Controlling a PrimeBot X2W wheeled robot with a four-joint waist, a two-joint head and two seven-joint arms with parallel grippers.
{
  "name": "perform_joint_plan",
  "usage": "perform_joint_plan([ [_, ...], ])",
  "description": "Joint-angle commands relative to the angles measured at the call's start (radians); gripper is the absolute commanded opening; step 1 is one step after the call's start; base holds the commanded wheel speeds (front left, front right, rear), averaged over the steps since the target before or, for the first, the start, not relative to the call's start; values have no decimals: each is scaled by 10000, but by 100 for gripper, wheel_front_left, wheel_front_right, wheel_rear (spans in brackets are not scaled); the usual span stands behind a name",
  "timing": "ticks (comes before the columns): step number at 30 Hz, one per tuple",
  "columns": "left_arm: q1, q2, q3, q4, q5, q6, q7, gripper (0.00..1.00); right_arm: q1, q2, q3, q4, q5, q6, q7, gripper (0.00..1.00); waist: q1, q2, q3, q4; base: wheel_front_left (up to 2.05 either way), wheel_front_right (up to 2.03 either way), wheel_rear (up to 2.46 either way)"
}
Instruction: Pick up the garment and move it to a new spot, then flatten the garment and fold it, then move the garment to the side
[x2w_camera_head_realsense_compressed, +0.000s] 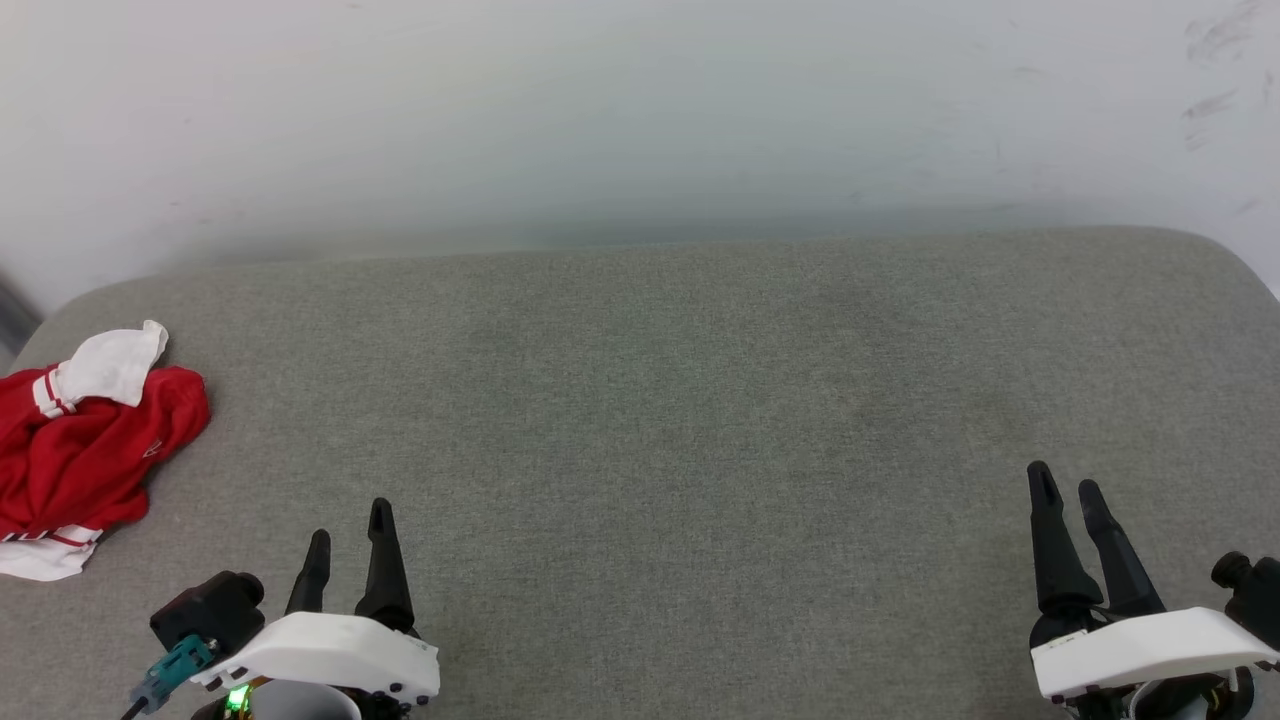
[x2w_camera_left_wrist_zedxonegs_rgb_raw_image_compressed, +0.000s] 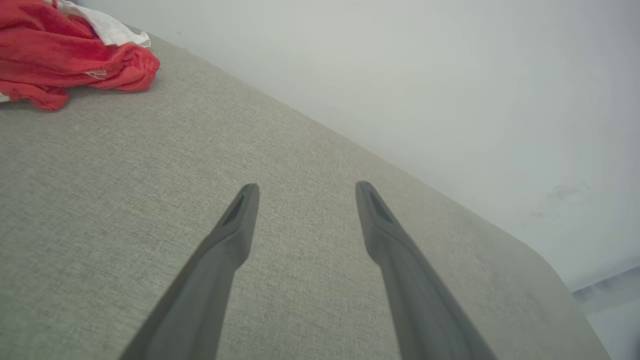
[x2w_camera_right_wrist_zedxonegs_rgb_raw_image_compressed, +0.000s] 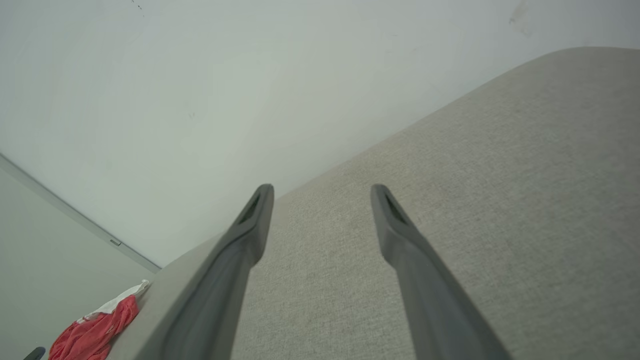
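The garment (x2w_camera_head_realsense_compressed: 80, 440) lies crumpled at the far left edge of the grey padded surface (x2w_camera_head_realsense_compressed: 660, 400), red with a white sleeve and striped trim showing; its letters and number are hidden in the folds. The left wrist view has the garment (x2w_camera_left_wrist_zedxonegs_rgb_raw_image_compressed: 70, 50) at its upper left, and the right wrist view catches the garment (x2w_camera_right_wrist_zedxonegs_rgb_raw_image_compressed: 92, 332) at its lower left. My left gripper (x2w_camera_head_realsense_compressed: 348, 520) stands open near the front edge, to the right of the garment and apart from it. At the front right my right gripper (x2w_camera_head_realsense_compressed: 1063, 478) is open and holds nothing.
A pale wall (x2w_camera_head_realsense_compressed: 640, 110) rises right behind the surface. The surface has rounded far corners (x2w_camera_head_realsense_compressed: 1210, 250), and the garment hangs partly over its left edge. A strip of floor and baseboard (x2w_camera_right_wrist_zedxonegs_rgb_raw_image_compressed: 75, 220) shows beyond the left end.
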Motion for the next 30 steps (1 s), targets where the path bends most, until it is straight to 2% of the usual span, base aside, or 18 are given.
perform_joint_plan([
  [1, -14, 143, -138, -209, 396, 140, -131, 100, 24, 3, 29, -155, -393, 3, -119, 100, 0, -1, 6, -3, 0, 0, 0],
  [19, 194, 410, -810, -623, 2103, 707, -592, 100, 223, 6, 128, -412, -2087, 3, -587, 100, 0, -1, 21, 17, 0, 0, 0],
  [30, 293, 468, -939, -787, 3029, 789, -865, 100, 348, 9, 220, -725, -3051, 2, -851, 100, 0, -1, 13, 11, 0, 0, 0],
])
